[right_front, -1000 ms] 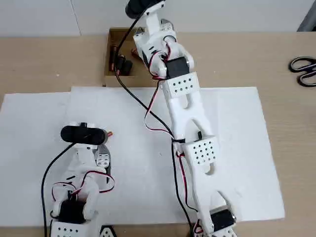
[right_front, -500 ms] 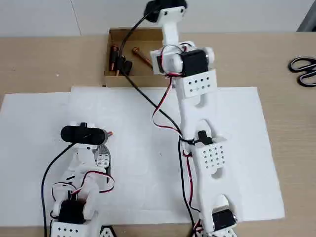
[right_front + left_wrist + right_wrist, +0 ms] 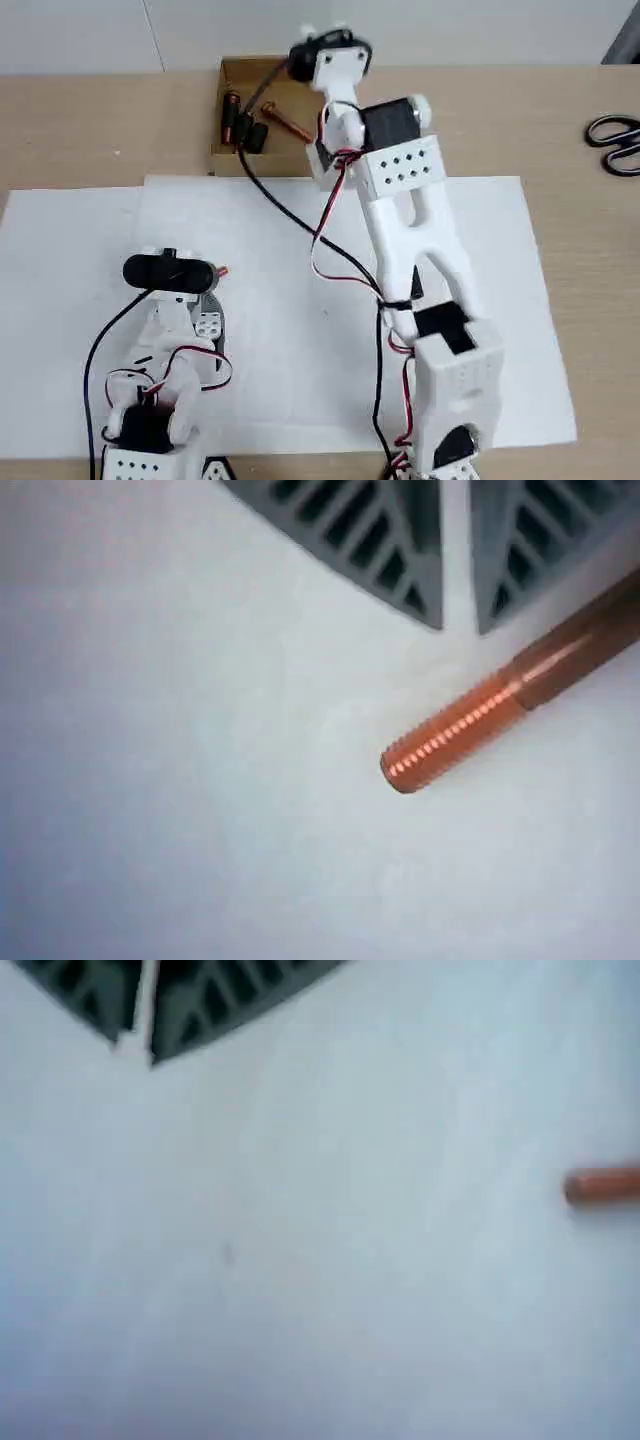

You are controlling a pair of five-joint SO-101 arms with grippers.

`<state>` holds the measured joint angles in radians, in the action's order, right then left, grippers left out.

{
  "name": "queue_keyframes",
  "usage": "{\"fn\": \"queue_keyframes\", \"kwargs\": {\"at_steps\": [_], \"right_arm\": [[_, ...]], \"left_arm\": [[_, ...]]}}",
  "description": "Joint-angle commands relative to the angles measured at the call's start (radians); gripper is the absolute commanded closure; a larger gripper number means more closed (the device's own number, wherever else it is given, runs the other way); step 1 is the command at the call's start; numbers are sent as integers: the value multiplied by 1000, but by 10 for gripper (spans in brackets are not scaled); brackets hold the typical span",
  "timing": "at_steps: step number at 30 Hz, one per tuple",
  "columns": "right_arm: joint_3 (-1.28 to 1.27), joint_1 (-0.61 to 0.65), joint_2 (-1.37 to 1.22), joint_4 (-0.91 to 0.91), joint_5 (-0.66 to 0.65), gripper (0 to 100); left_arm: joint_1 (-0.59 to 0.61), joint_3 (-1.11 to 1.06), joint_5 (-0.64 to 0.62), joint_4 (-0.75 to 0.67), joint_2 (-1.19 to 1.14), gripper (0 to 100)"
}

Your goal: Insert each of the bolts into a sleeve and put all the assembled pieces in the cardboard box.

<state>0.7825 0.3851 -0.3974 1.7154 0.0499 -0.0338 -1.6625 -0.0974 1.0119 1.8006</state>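
Observation:
A copper bolt [image 3: 500, 705] lies on the white paper right beside my left gripper [image 3: 458, 625], threaded end free. The gripper's grey fingers stand almost together with nothing between them. From above, the bolt's tip [image 3: 222, 270] pokes out beside the left arm [image 3: 170, 300] at the lower left. My right gripper [image 3: 135, 1045] is shut and empty over bare paper, with a copper bolt end [image 3: 600, 1185] farther off. The right arm [image 3: 400, 180] stretches up the table and ends just in front of the cardboard box [image 3: 228, 68]. Inside the box lie a copper bolt piece [image 3: 285, 118] and dark sleeved pieces [image 3: 240, 125].
A large white paper sheet [image 3: 270, 340] covers the wooden table's middle and front. Scissors [image 3: 615, 143] lie at the far right edge. The right arm's cables [image 3: 300, 225] trail across the paper between the two arms.
The right arm has pulled back from over the box toward the paper, uncovering a copper piece inside the box. The left arm and its bolt have not moved.

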Motion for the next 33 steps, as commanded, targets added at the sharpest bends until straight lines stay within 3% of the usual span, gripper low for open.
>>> {"fn": "queue_keyframes", "kwargs": {"at_steps": [1, 16, 30, 33], "right_arm": [[-126, -8, 113, -1, 8, 995], [-617, -182, 263, -8, -41, 991], [-647, -199, 271, -8, -114, 989], [-652, -203, 268, -7, -115, 943]], "left_arm": [[2, 65, 2, 2, 11, 993], [2, 79, 2, 3, 11, 993], [-8, 81, 6, -5, 11, 993], [-8, 81, 6, -5, 11, 993]]}}
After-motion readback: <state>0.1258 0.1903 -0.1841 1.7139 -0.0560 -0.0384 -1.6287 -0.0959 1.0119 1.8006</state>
